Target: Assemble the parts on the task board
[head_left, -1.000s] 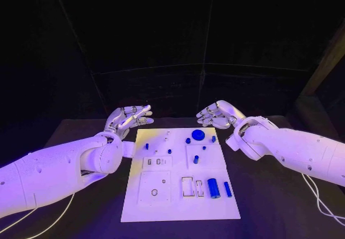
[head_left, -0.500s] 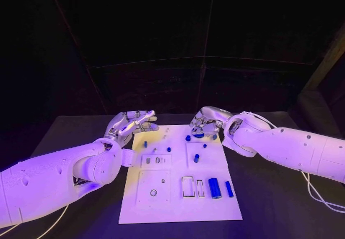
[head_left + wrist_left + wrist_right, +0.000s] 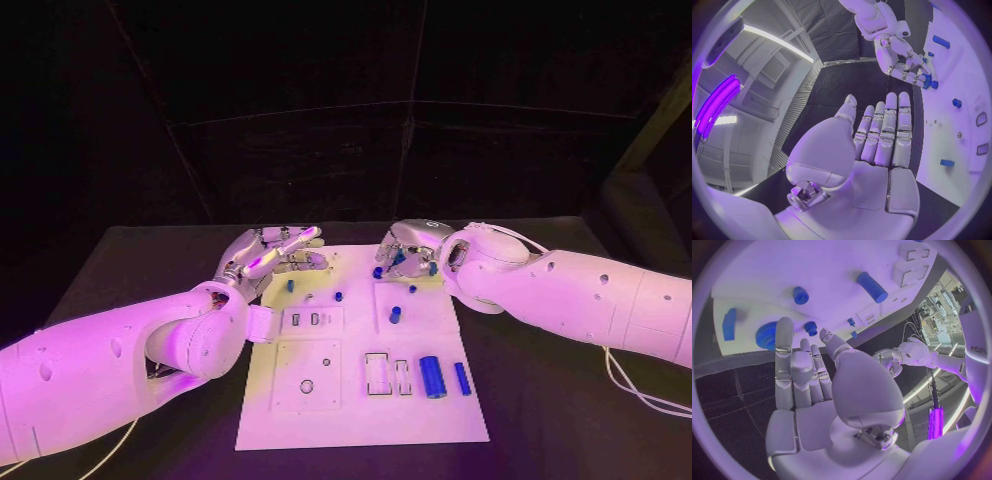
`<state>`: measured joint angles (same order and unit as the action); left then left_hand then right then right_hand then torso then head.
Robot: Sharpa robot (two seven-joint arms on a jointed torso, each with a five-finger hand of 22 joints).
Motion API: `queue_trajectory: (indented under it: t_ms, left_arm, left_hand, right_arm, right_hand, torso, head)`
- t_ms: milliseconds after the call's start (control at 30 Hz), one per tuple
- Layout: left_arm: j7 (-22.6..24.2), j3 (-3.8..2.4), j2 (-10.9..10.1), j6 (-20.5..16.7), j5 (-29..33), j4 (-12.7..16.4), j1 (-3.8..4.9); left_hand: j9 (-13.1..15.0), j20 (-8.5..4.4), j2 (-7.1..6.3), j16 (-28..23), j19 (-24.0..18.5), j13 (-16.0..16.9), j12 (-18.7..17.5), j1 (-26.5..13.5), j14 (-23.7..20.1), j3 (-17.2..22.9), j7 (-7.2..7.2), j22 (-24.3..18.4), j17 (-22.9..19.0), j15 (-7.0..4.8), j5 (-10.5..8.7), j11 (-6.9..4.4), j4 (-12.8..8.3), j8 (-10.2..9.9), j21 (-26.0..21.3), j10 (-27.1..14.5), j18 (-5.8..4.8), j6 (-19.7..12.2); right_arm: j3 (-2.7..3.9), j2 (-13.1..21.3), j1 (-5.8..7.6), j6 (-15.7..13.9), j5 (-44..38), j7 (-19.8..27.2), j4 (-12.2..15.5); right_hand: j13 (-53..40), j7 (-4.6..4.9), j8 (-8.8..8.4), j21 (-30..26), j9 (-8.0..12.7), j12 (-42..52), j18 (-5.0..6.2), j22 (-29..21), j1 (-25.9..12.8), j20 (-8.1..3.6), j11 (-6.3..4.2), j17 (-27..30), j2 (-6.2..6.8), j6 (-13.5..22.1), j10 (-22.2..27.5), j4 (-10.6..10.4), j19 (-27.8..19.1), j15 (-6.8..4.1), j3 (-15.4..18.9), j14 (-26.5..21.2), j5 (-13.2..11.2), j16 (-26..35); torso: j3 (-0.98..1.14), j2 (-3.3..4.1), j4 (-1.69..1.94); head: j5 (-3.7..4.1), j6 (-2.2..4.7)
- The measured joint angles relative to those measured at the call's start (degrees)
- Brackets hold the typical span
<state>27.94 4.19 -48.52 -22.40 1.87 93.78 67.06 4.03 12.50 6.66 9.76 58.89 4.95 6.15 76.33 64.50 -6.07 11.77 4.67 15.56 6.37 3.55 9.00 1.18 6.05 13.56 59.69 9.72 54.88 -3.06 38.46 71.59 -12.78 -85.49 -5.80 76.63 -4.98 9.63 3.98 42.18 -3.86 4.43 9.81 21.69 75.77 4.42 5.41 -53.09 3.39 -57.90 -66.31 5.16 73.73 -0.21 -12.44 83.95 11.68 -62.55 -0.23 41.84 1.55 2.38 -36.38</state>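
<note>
Two hands hang over the far end of the board (image 3: 361, 415) in the head view. The left hand (image 3: 268, 255) is at the far left corner, fingers stretched and apart, holding nothing. The right hand (image 3: 408, 250) is over the far right part, fingers curved down toward the gear (image 3: 398, 271), which it partly hides; I cannot tell from here whether they touch it. The board lies mid-bench (image 3: 130, 270). Nearer the robot, a cylinder (image 3: 430, 377) and a bar (image 3: 462, 378) lie loose beside open slots, probably waiting to be seated, and small pegs (image 3: 392, 317) stand mid-board.

In the left wrist view, the left hand (image 3: 879, 145) shows a flat palm with straight fingers, empty, over dark bench beside the board (image 3: 967, 150). Beyond it the right hand (image 3: 904, 62) reaches down with fingertips around a blue part.

In the right wrist view, the right hand (image 3: 811, 390) is partly closed, a finger bent in toward the thumb, nothing in the palm. The fingertips lie just beside the gear (image 3: 767, 335) and a small knob (image 3: 811, 328), which looks like lining up for a pick. A cylinder (image 3: 872, 287) lies farther along the board (image 3: 817, 270).
</note>
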Motion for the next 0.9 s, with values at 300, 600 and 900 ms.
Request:
queue_trajectory:
  t_ms: [300,600,900]
  left_arm:
    - [-0.29,0.0,0.03,0.53,-0.03,0.14,0.01]
    - [-0.54,0.0,-0.27,0.82,-0.06,0.73,0.02]
    - [-0.76,0.0,-0.45,0.98,-0.08,1.07,0.08]
  left_hand:
    - [0.01,0.0,0.0,-0.27,0.4,-0.06,0.0,0.0,0.0,-0.16,0.0,-0.01,0.12,0.0,0.0,0.0,-0.16,-0.27,0.23,0.0,0.0,0.0]
    - [0.01,0.0,-0.26,-0.27,0.4,-0.05,-0.22,-0.27,0.0,-0.16,0.0,-0.01,0.19,0.0,0.0,0.0,-0.16,-0.27,0.23,0.0,0.0,0.0]
    - [0.01,0.0,-0.26,-0.49,0.4,-0.05,-0.22,-0.27,0.0,-0.16,0.0,-0.02,0.24,0.0,0.0,0.0,-0.16,-0.27,0.23,0.0,0.0,0.0]
  right_arm:
    - [0.0,-1.08,0.06,0.76,-1.95,-1.55,-0.91]
    - [0.02,-1.83,0.07,1.55,-2.72,-2.44,-1.76]
    - [0.02,-2.5,0.07,2.86,-2.98,-2.9,-2.39]
  right_hand:
    - [-0.13,-0.19,0.0,7.95,0.01,0.39,0.0,8.35,0.29,0.93,-0.2,-6.7,0.29,0.59,0.2,-1.45,1.17,0.0,-1.11,0.0,-0.67,-6.17]
    - [-0.19,-0.19,0.0,12.03,0.01,0.88,0.0,13.05,0.6,1.1,0.01,-9.54,0.6,0.59,0.4,-2.13,1.74,0.0,-1.8,0.0,-0.67,-8.68]
    - [-0.32,-0.19,0.0,14.79,-0.07,1.38,-0.95,16.23,1.21,1.1,-0.31,-11.06,0.43,0.59,0.08,-2.68,1.73,0.0,-3.01,-0.01,-0.67,-10.01]
  torso:
    - [0.04,0.36,0.37]
    - [0.06,0.73,0.6]
    - [0.03,1.07,0.79]
  head:
    - [-0.02,-0.12]
    - [-0.14,-0.11]
    - [-0.09,-0.28]
